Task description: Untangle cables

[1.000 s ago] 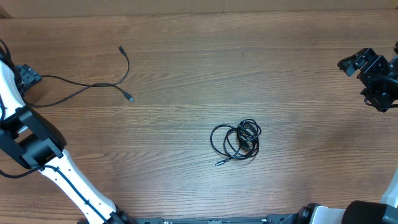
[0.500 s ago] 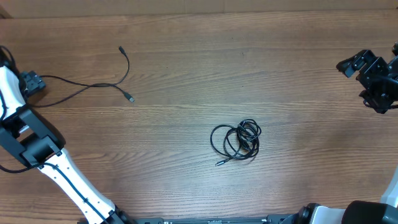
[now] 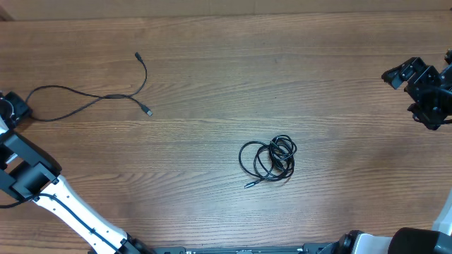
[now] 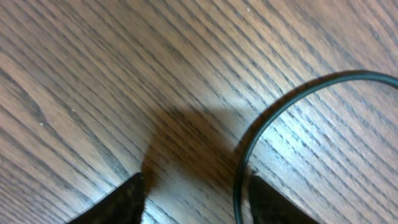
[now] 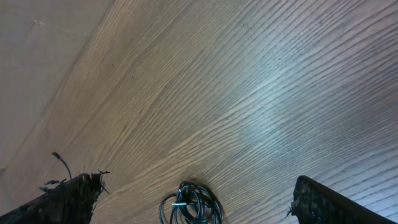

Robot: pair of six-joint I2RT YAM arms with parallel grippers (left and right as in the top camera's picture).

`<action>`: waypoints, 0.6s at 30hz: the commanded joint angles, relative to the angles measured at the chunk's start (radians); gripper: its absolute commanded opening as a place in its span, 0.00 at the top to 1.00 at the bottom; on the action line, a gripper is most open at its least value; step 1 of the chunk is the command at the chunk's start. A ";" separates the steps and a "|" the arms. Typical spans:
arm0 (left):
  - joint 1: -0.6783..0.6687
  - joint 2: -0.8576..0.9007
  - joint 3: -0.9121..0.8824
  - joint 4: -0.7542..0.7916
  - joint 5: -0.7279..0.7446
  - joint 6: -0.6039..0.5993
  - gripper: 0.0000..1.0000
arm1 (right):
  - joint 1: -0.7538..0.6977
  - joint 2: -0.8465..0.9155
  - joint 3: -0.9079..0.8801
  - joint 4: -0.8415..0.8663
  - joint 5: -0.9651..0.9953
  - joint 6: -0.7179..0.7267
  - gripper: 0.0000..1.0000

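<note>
A long thin black cable (image 3: 92, 101) lies spread out at the table's left, with two plug ends (image 3: 147, 111) near its right. Its left end curves to my left gripper (image 3: 13, 109) at the table's left edge. In the left wrist view the cable (image 4: 292, 102) runs between the fingers, close to the right fingertip (image 4: 273, 202). My left gripper (image 4: 196, 208) is open just above the wood. A second black cable lies in a tangled coil (image 3: 268, 159) near the middle. My right gripper (image 3: 413, 92) is open, empty and raised at the far right. Its wrist view shows the coil (image 5: 193, 205).
The table is bare brown wood (image 3: 233, 77). The arms' bases stand at the near edge, the left arm's white link (image 3: 70, 204) along the front left. A paler surface (image 5: 43, 56) borders the wood in the right wrist view.
My left gripper has moved left and nearer, to the table's edge. The cable's left end now bends in a curve. The coil and right arm have not moved.
</note>
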 commanded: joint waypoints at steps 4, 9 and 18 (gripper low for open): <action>-0.002 0.037 -0.018 0.004 0.066 0.048 0.67 | 0.005 -0.006 0.000 -0.007 0.002 -0.005 0.00; -0.006 0.037 -0.018 0.015 0.065 0.048 0.69 | 0.005 -0.006 0.000 -0.016 0.002 -0.005 0.00; -0.035 0.037 -0.018 0.018 0.050 0.071 0.79 | 0.005 -0.006 0.000 -0.021 0.009 -0.009 0.00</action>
